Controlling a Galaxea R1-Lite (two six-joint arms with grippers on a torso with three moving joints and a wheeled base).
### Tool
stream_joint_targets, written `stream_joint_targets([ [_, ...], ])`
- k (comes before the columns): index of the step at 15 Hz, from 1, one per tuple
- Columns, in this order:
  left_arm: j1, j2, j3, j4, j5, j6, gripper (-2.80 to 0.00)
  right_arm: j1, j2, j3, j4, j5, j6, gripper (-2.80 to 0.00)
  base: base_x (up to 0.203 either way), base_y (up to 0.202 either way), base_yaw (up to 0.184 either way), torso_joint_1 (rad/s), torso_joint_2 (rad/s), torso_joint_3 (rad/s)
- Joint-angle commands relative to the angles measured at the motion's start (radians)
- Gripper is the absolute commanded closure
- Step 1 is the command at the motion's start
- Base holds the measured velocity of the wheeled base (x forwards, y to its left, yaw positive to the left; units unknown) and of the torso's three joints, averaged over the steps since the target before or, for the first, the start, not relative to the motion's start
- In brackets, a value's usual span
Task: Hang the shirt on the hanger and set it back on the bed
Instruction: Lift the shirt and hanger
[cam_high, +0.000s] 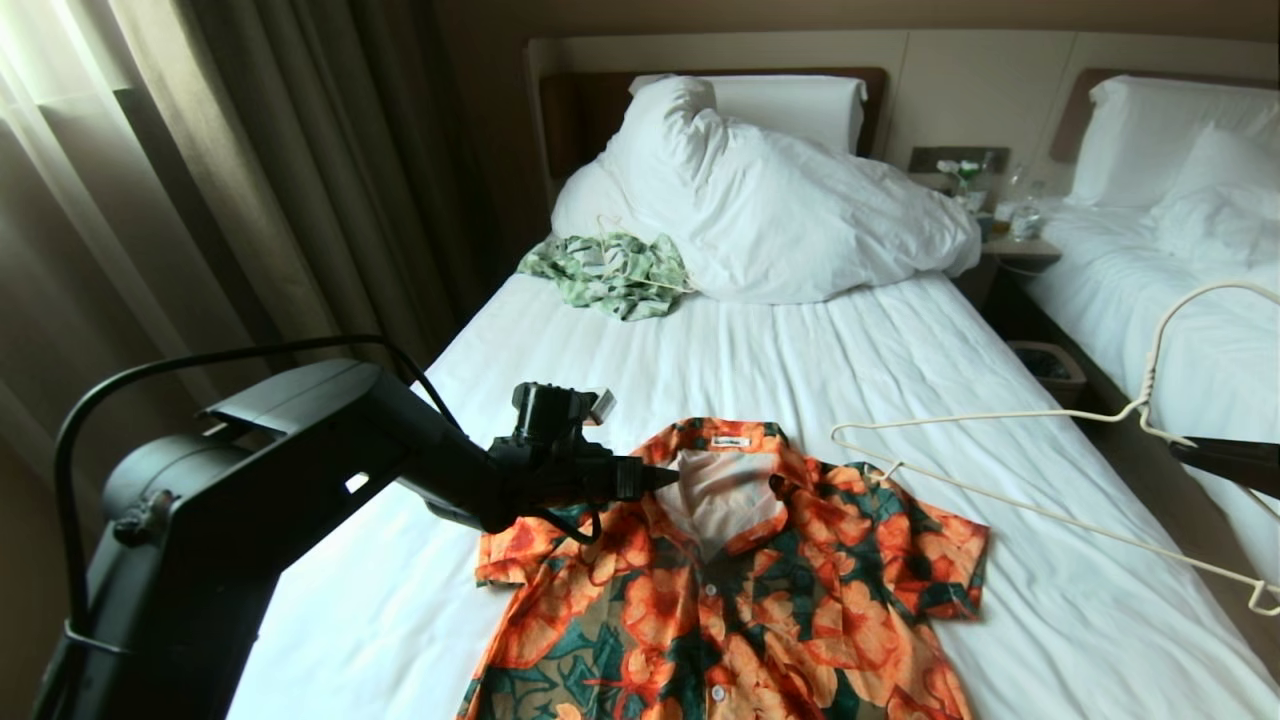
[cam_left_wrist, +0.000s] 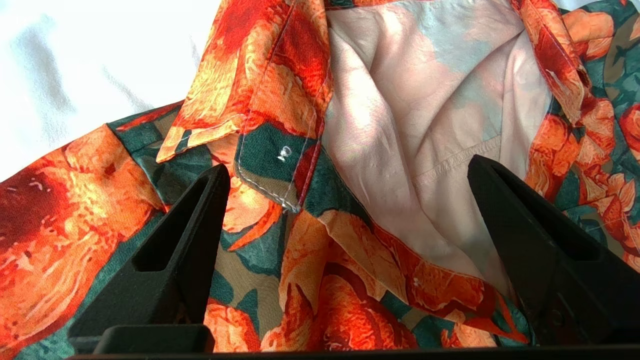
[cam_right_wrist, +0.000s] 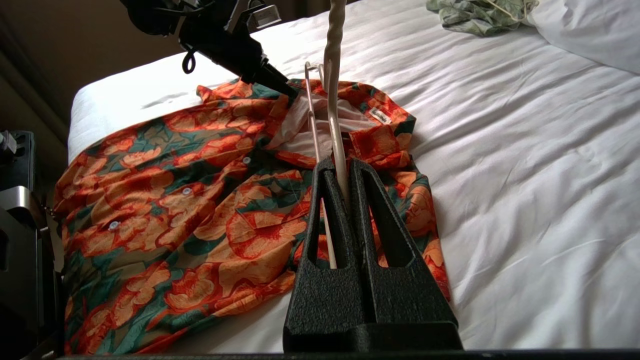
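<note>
The left gripper (cam_left_wrist: 350, 175) hangs spread wide over the collar of the shirt (cam_high: 740, 600), which lies flat, orange-flowered on dark green, on the bed (cam_high: 800, 340) with white sheets. The right gripper (cam_right_wrist: 345, 172) is clamped on the hanger (cam_high: 1010, 500), held above the bed's edge beside a second bed (cam_high: 1200, 300).

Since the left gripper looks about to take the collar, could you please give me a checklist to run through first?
1. Orange-flowered dark green button-up shirt lies flat on the white-sheeted bed, collar open: ok.
2. Left gripper open, its jaws spanning the collar edge: ok.
3. Cloth between the left fingers: not ok, nothing gripped yet.
4. Right gripper shut on the thin cream wire hanger: ok.
5. Hanger inside the shirt: not ok, it is above the shirt's shoulder.
6. Pale green patterned shirt out of the way by the duvet: ok.
</note>
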Motion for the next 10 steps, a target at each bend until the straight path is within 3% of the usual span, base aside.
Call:
stream_joint_targets([
  [1, -0.009, 0.001, -0.004, -0.004, 0.002, -0.002, -2.80, 0.000, 0.002, 0.000, 0.001, 0.008, -0.005, 0.00, 0.000, 0.000, 0.000, 0.000, 0.00, 0.000],
  [2, -0.013, 0.005, -0.004, -0.006, 0.003, -0.002, -2.80, 0.000, 0.002, 0.000, 0.001, 0.008, -0.005, 0.00, 0.000, 0.000, 0.000, 0.000, 0.00, 0.000],
  [3, -0.020, 0.007, -0.005, -0.007, 0.002, -0.003, 0.00, 0.000, 0.002, 0.000, 0.001, 0.008, -0.005, 0.00, 0.000, 0.000, 0.000, 0.000, 0.00, 0.000],
  [10, -0.026, 0.020, -0.029, -0.007, 0.000, -0.007, 0.00, -0.001, 0.019, -0.003, 0.001, 0.008, -0.005, 0.00, 0.000, 0.000, 0.000, 0.000, 0.00, 0.000],
])
